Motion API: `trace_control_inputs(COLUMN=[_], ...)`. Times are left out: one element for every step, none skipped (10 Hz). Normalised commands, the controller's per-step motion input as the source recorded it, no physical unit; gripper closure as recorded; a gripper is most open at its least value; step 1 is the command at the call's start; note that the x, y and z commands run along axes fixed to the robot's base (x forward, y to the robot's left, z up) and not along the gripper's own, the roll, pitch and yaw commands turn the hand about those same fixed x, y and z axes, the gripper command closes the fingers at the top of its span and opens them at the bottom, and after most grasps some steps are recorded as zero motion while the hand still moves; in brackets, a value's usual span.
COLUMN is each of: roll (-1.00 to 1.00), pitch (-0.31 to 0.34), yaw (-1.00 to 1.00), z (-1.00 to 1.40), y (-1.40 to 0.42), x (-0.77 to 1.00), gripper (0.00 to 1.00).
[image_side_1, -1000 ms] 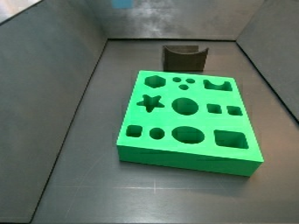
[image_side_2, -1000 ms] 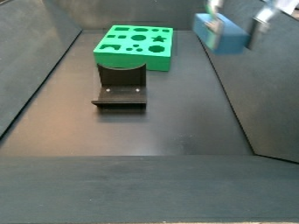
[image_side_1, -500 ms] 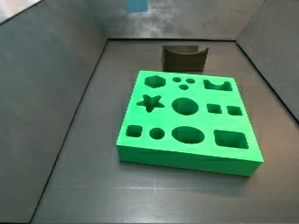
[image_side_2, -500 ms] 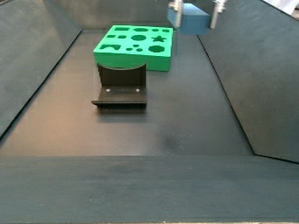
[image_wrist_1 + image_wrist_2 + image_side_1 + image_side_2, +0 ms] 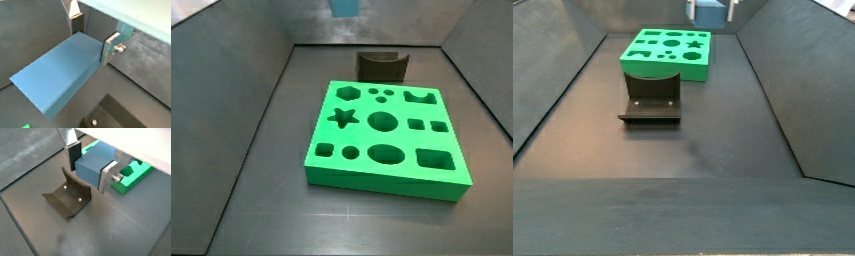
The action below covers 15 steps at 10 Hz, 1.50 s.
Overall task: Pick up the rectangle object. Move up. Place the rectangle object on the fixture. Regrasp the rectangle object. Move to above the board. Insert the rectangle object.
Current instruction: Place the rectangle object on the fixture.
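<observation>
My gripper [image 5: 89,169] is shut on the rectangle object [image 5: 92,167], a grey-blue block clamped between the two silver fingers [image 5: 107,176]. In a wrist view the block [image 5: 60,75] fills the middle, with the gripper [image 5: 92,36] closed on its far end. Below it stands the dark fixture [image 5: 69,198], and the green board [image 5: 131,173] lies beyond. In both side views the block [image 5: 345,8] [image 5: 710,12] hangs high at the frame's top edge, well above the fixture [image 5: 382,66] [image 5: 651,103] and the board [image 5: 385,130] [image 5: 668,52].
Sloping dark grey walls [image 5: 780,90] enclose the dark floor [image 5: 687,150] on all sides. The board and the fixture stand close together along the floor's middle line.
The gripper has carried the block sideways at height, from beside the wall to a spot over the line of fixture and board. Board and fixture have not moved.
</observation>
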Motion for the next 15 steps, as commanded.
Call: trace_control_inputs(roll=[0.01,0.0,-1.0,-1.0,-1.0,-1.0,-1.0,-1.0,-1.0,-1.0,-1.0,-1.0,-1.0,-0.79,-0.58], pitch=[0.139,0.142,0.094,0.094,0.087,0.088,0.101,0.122,0.145,0.156,0.164,0.183,0.192,0.162,0.133], yaw=[0.05,0.05,0.06,0.06,0.04,0.03,0.02,0.01,0.0,-0.02,-0.03,-0.06,-0.08,-0.1,-0.11], z=[0.04,0.04,-0.23,-0.24,-0.2,-0.15,-0.11,-0.08,-0.05,-0.04,-0.03,-0.02,-0.02,-0.01,-0.02], y=[-0.24,-0.2,0.43,0.48,0.43,0.3,0.23,0.19,0.14,0.11,0.09,0.07,0.06,0.06,0.06], x=[1.0,1.0,1.0,1.0,1.0,1.0,1.0,1.0,0.97,0.91,0.87,0.76,0.72,0.65,0.57], gripper=[1.0,1.0,1.0,1.0,1.0,1.0,1.0,1.0,1.0,1.0,1.0,1.0,1.0,1.0,1.0])
